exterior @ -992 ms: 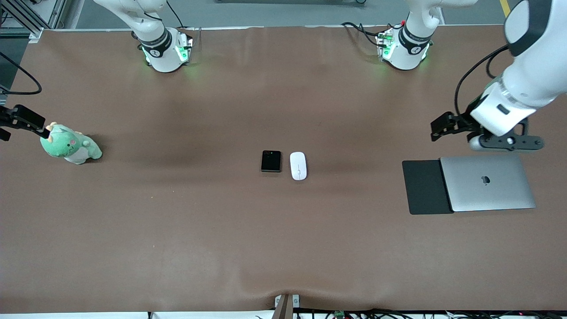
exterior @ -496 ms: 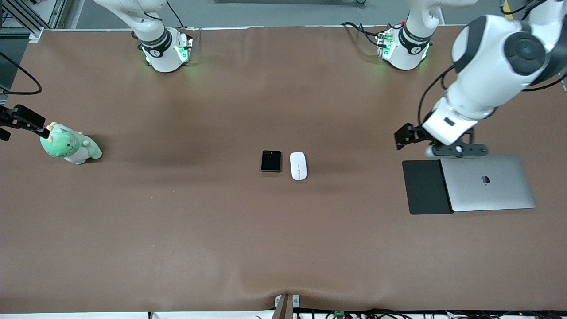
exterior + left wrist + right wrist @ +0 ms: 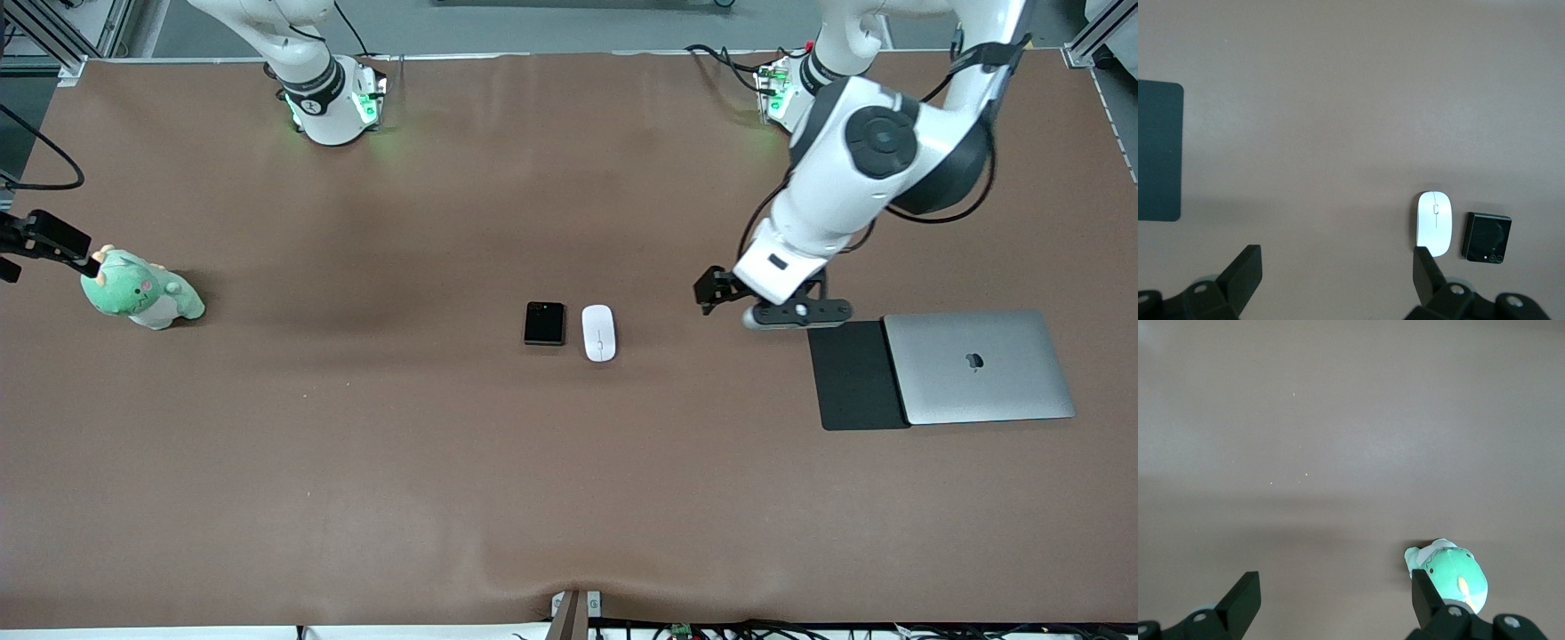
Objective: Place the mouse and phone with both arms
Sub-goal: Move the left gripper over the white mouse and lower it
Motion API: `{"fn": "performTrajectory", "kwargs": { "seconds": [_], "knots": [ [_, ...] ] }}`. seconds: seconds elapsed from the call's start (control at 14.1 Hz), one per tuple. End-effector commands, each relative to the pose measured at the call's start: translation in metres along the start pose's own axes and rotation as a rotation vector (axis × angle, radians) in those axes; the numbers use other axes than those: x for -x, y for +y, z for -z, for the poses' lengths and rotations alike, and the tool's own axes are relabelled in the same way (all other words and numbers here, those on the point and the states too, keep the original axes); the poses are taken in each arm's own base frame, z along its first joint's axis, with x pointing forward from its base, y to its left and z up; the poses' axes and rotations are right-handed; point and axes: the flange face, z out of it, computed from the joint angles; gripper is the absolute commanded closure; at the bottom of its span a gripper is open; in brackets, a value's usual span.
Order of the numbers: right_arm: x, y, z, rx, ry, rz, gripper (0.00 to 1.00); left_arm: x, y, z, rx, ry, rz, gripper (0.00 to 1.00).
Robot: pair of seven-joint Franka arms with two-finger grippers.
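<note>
brown cloth covers the table (image 3: 356,462). front view: the mouse (image 3: 599,332) and the phone (image 3: 544,323) lie side by side at frame centre, long axes running up-down. the left gripper (image 3: 717,293), jaws spread and empty, hangs right of centre over bare cloth between the mouse and the mouse pad (image 3: 853,375) beside the laptop (image 3: 978,366); this arm looks nearer to the mouse. the right gripper (image 3: 40,242) waits at the left edge by the green plush dinosaur (image 3: 140,290).

left wrist view: the mouse (image 3: 1434,223) and phone (image 3: 1486,237) sit at lower right, above the open fingers (image 3: 1425,268).

right wrist view: only the plush dinosaur (image 3: 1450,572) shows, lower right, behind the tip of the right-hand finger.
</note>
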Motion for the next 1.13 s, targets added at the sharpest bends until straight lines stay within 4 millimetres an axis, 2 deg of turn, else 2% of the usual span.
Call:
{"fn": "performTrajectory", "kwargs": {
  "seconds": [0.0,0.35,0.57,0.64,0.71,0.85,1.06],
  "knots": [
    [0.005,0.000,0.004,0.013,-0.002,0.015,0.00,0.009,0.029,-0.031,-0.017,0.022,0.020,0.00],
    [0.005,0.001,0.004,0.012,-0.004,0.013,0.00,0.028,0.062,-0.088,-0.022,-0.035,-0.003,0.00],
    [0.006,0.003,0.004,0.011,-0.005,0.008,0.00,0.024,0.069,-0.123,0.000,-0.050,0.003,0.00],
    [0.006,0.004,0.004,0.011,-0.005,0.008,0.00,0.029,0.077,-0.133,0.009,-0.055,-0.003,0.00],
    [0.006,0.005,0.004,0.011,-0.005,0.013,0.00,0.044,0.093,-0.150,0.013,-0.065,-0.014,0.00],
    [0.006,0.006,0.004,0.010,-0.002,0.017,0.00,0.051,0.101,-0.174,0.016,-0.069,0.018,0.00],
    [0.006,0.005,0.004,0.010,-0.002,0.017,0.00,0.067,0.125,-0.204,-0.005,-0.081,0.000,0.00]
  ]
}}
